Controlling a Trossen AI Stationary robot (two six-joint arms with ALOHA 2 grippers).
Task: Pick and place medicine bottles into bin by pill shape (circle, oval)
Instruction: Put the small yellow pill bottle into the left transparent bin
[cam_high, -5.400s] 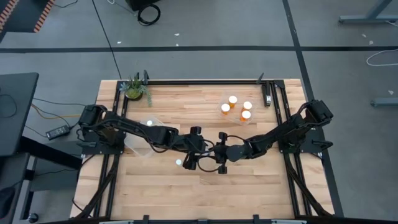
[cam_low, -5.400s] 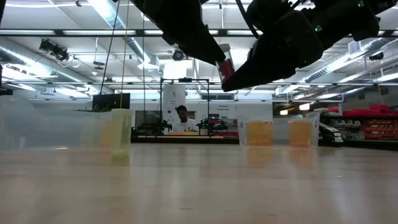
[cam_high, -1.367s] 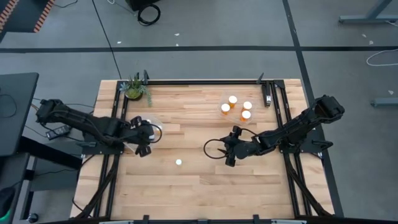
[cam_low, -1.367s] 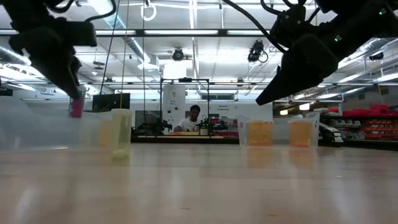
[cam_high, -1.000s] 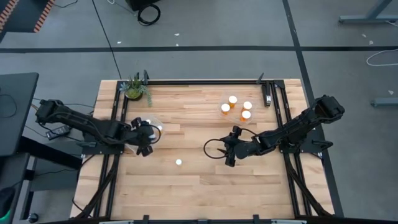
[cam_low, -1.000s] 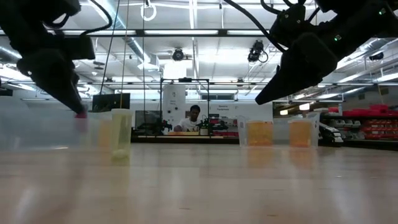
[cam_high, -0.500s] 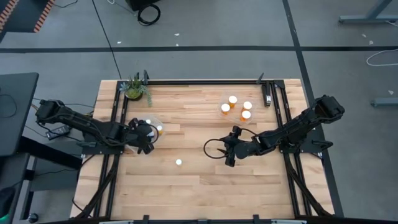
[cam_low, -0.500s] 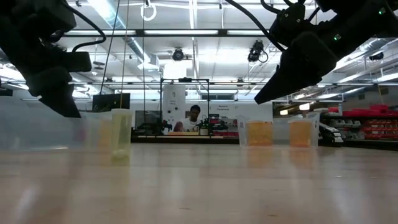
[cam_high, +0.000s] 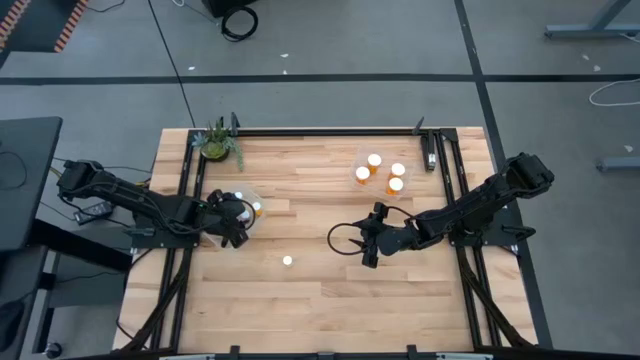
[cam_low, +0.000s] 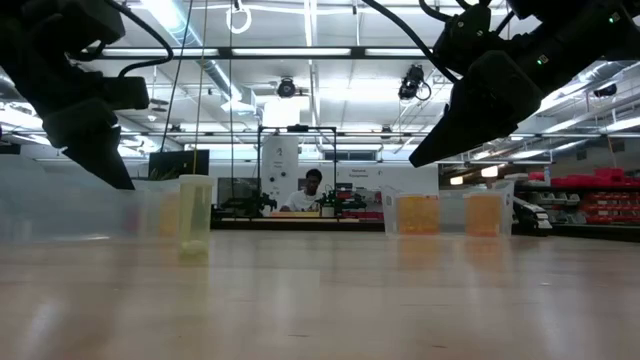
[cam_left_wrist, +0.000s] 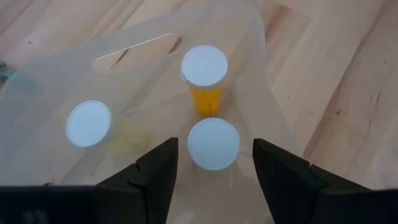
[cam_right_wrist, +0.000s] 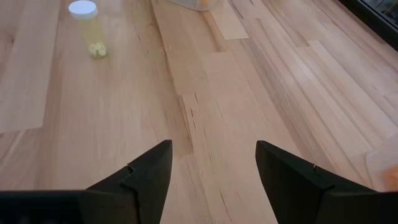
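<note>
You have the left gripper (cam_high: 237, 222) hanging over the clear bin (cam_high: 240, 208) near the desk's left edge, its arm reaching in low from the left side with the wrist pitched down. In the left wrist view its fingers (cam_left_wrist: 155, 171) stand apart with nothing between them, and straight below sit three white-capped medicine bottles (cam_left_wrist: 213, 143) inside the bin: one right under the gap, an orange-bodied one (cam_left_wrist: 204, 78) beyond it, and a third (cam_left_wrist: 89, 124) off to the side.

Your right gripper (cam_high: 367, 245) hovers above the middle of the desk (cam_high: 300, 300), its arm stretched in from the right edge and bent at the elbow. Its fingers (cam_right_wrist: 146, 177) are spread wide and hold nothing; only bare wood lies under them.

One lone bottle (cam_high: 287, 261) with a pale yellow body stands upright on the open wood, between the two grippers and a little nearer the front edge; the right wrist view shows it (cam_right_wrist: 84, 22) well ahead of that gripper.

Four more white-capped bottles (cam_high: 374, 160) stand clustered in a second clear bin (cam_high: 360, 155) near the back right corner. A potted plant (cam_high: 218, 142) sits at the back left corner
</note>
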